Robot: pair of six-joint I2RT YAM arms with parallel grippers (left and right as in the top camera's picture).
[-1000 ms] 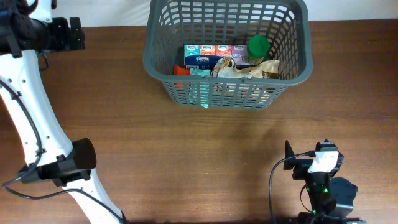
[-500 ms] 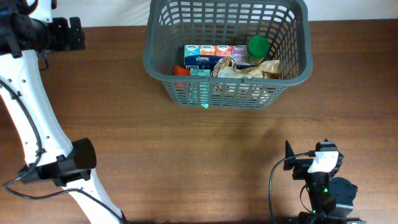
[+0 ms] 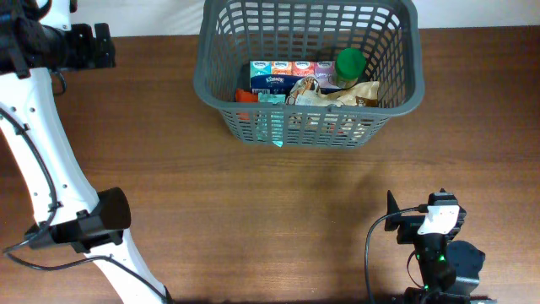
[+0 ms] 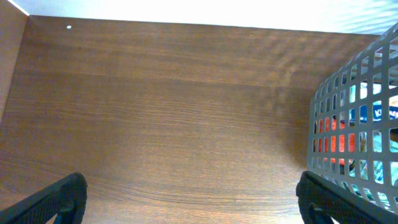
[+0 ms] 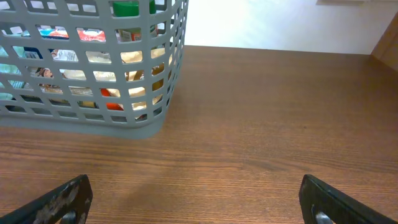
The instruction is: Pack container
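The container is a dark grey lattice basket [image 3: 202, 80] at the back middle of the wooden table. It holds blue tissue packs [image 3: 283, 74], a green-lidded bottle [image 3: 349, 62], a crumpled brown bag [image 3: 337, 95] and something red [image 3: 245, 95]. My left gripper [image 3: 108, 46] is open and empty at the far left, level with the basket and well apart from it. In the left wrist view [image 4: 196, 202] the basket [image 4: 348, 124] is at the right edge. My right gripper [image 3: 396, 221] is open and empty near the front right. In the right wrist view [image 5: 199, 202] the basket [image 5: 93, 118] is ahead to the left.
The left arm's white links [image 3: 42, 160] run down the table's left side. The right arm's base and cables [image 3: 434, 262] sit at the front right edge. A white wall [image 4: 186, 9] borders the table's far edge.
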